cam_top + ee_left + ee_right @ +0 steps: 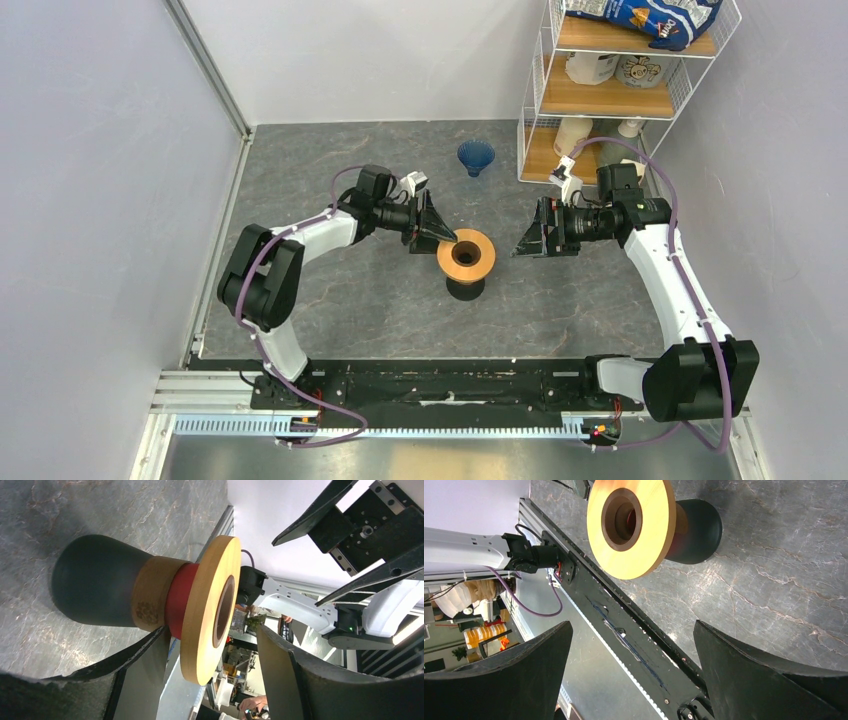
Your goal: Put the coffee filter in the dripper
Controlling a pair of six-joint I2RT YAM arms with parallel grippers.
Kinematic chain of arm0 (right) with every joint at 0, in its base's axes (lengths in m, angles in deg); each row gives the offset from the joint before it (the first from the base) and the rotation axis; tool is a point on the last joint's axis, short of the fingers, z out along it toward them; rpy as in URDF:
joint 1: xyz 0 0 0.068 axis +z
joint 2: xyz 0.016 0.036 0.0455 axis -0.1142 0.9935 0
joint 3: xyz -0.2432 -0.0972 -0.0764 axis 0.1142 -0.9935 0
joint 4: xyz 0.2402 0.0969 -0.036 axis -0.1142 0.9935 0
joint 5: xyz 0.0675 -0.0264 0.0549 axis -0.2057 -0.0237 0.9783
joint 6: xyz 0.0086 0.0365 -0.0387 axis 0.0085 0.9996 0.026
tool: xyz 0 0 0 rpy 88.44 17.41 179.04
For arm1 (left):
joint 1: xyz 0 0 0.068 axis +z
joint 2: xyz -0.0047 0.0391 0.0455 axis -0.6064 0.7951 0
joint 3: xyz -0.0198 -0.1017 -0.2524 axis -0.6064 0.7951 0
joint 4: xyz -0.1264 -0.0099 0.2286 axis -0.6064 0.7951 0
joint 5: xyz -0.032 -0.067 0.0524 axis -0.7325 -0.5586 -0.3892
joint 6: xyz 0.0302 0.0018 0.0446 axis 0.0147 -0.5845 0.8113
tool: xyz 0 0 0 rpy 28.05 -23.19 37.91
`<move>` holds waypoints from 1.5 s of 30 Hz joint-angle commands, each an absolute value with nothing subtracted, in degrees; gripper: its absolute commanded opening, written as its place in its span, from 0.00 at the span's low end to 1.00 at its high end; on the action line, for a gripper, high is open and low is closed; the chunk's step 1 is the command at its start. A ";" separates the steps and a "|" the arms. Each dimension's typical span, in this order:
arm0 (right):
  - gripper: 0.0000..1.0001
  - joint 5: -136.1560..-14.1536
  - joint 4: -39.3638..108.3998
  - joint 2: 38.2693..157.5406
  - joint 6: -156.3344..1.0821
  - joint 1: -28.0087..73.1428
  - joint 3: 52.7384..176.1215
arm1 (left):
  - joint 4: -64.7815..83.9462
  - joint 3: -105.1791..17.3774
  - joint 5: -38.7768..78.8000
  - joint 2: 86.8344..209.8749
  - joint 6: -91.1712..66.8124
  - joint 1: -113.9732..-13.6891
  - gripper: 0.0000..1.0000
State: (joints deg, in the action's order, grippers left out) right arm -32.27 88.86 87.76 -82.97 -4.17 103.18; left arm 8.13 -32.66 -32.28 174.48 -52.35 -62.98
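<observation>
On veined tabletop [350, 300], ribbed cone dripper [476, 156].

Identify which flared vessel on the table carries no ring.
The dark-blue ribbed dripper at the back, near the wire shelf; the black vessel in the middle wears a flat orange ring.

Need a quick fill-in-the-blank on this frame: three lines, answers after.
The dripper stands near the wire ___.
The left hand has a finger on each side of the orange ___.
The right hand is ___ and empty.
Missing: shelf; ring; open.
</observation>
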 commanded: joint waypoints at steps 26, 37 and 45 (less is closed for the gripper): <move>0.99 -30.06 87.45 90.63 -83.94 -4.40 105.60 | 21.55 -32.56 -31.54 168.83 -38.31 -62.91 0.39; 0.99 -30.06 87.54 90.48 -83.93 -4.45 105.70 | 17.23 -32.21 -32.81 171.03 -41.13 -62.91 0.23; 0.99 -29.89 87.84 90.59 -83.92 -4.45 105.72 | 17.44 -31.52 -32.07 171.57 -40.70 -62.49 0.24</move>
